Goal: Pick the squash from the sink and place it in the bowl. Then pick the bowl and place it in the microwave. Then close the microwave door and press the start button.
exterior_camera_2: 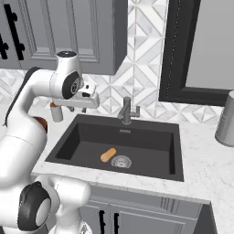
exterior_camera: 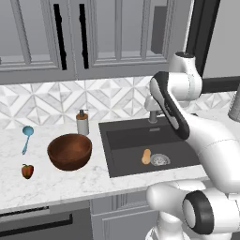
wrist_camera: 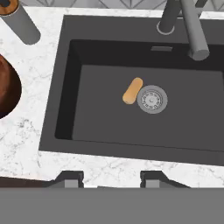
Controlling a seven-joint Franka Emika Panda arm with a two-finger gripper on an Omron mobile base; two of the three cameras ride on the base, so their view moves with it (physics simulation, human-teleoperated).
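Squash [wrist_camera: 132,90] lies on the floor of the dark sink [wrist_camera: 61,109], just beside the round drain [wrist_camera: 152,99]; the gripper [wrist_camera: 112,178] hangs high above with jaws partly parted, empty, touching nothing; wooden bowl [exterior_camera: 69,151] sits on the counter

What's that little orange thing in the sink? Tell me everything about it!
That is the squash, a small tan-orange vegetable shaped like a stubby peanut, smooth, with one end a bit paler. It lies on its side on the flat floor of the dark grey sink, right beside the round silver drain, on its left in the hand view, close enough that they may touch. Nothing is holding it: the claw hangs above the sink's front edge, its fingers apart.
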